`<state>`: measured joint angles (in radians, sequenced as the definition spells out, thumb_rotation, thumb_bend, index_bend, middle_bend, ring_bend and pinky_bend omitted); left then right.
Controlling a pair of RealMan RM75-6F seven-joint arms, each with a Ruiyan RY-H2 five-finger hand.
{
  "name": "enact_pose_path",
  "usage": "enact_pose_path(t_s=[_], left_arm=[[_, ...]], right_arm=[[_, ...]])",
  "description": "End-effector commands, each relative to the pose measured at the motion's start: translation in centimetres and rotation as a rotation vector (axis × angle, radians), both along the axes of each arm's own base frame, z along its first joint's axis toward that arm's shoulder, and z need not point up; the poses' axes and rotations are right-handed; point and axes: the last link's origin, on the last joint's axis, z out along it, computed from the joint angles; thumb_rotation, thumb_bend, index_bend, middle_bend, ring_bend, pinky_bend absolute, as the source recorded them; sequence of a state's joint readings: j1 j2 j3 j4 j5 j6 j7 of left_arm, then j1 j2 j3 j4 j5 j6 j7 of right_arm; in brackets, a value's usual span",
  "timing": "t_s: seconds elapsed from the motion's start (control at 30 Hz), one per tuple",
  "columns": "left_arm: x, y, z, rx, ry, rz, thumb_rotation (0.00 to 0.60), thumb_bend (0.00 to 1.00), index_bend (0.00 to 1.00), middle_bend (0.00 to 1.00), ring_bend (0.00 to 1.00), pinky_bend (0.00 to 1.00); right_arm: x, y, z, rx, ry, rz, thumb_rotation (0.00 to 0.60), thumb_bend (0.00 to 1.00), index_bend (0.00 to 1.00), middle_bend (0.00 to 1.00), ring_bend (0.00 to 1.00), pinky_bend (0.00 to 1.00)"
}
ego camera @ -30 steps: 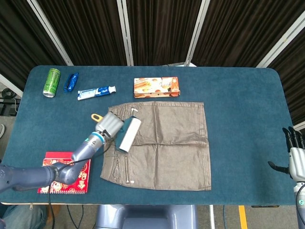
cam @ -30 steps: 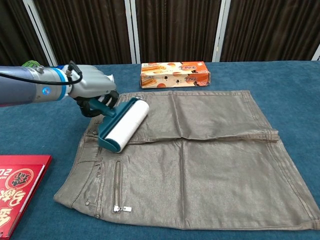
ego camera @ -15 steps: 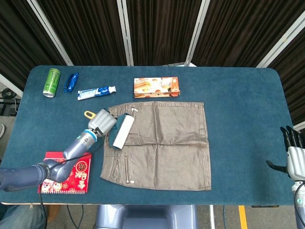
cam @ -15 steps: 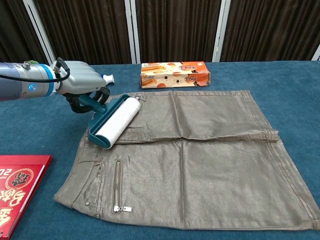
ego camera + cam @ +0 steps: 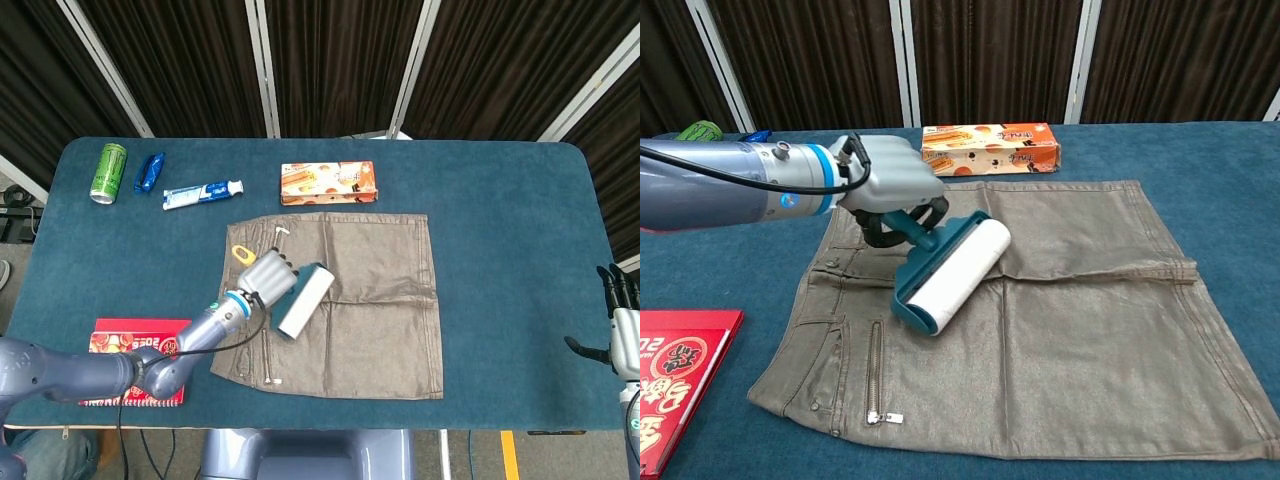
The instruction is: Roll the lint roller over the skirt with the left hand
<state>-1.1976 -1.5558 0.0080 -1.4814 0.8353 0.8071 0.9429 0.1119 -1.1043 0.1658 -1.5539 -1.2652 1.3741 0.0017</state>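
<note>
Since half a second ago the left hand [image 5: 890,190], grasping the one lint roller [image 5: 952,275], has moved it from the waistband toward the middle of the single skirt [image 5: 1080,330], where it lies touching the cloth, while the right hand [image 5: 622,335] rests released at the table [image 5: 520,200] edge.

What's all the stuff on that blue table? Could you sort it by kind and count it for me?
Clothing: 1, skirt
Cleaning tools: 1, lint roller
Drink cans: 1, green can
Tubes: 1, toothpaste tube
Boxes: 1, orange box
Books: 1, red book
Blue packets: 1, blue packet
Total: 7
</note>
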Motion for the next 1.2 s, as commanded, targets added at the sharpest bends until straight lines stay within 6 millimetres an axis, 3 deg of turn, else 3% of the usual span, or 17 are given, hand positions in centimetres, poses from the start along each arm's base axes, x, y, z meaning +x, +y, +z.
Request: enact_pose_path(t_s=[0.03, 0.23, 0.47, 0.8, 1.2], left_arm=[[2.1, -1.1, -1.0, -0.014, -0.002, -0.058, 0.6, 0.81, 0.6, 0.55, 0.43, 0.45], [5.4, -3.1, -2.2, -0.032, 0.005, -0.145, 0.6, 0.81, 0.6, 0.55, 0.43, 0.45], [6.5, -4.2, -3.1, -0.055, 0.018, -0.172, 0.6, 0.8, 0.6, 0.55, 0.43, 0.45], [4.1, -3.5, -2.9, -0.049, 0.1, -0.149, 0.6, 0.81, 0.6, 0.55, 0.43, 0.45], [-0.8, -0.8, 0.5, 0.011, 0.171, -0.06, 0.6, 0.8, 0.6, 0.55, 0.42, 0.45]], right_arm=[[0.0, 0.1, 0.0, 0.0, 0.0, -0.001, 0.6, 0.0, 0.0, 0.0, 0.0, 0.0], [-0.1, 0.1, 0.2, -0.004, -0.002, -0.004, 0.6, 0.0, 0.0, 0.0, 0.0, 0.0], [-0.2, 0.2, 0.3, -0.007, -0.002, -0.005, 0.6, 0.0, 0.0, 0.0, 0.0, 0.0], [-0.1, 0.1, 0.1, -0.004, 0.003, -0.006, 0.6, 0.0, 0.0, 0.0, 0.0, 0.0], [0.0, 0.1, 0.0, -0.001, 0.005, -0.005, 0.6, 0.0, 0.0, 0.0, 0.0, 0.0]])
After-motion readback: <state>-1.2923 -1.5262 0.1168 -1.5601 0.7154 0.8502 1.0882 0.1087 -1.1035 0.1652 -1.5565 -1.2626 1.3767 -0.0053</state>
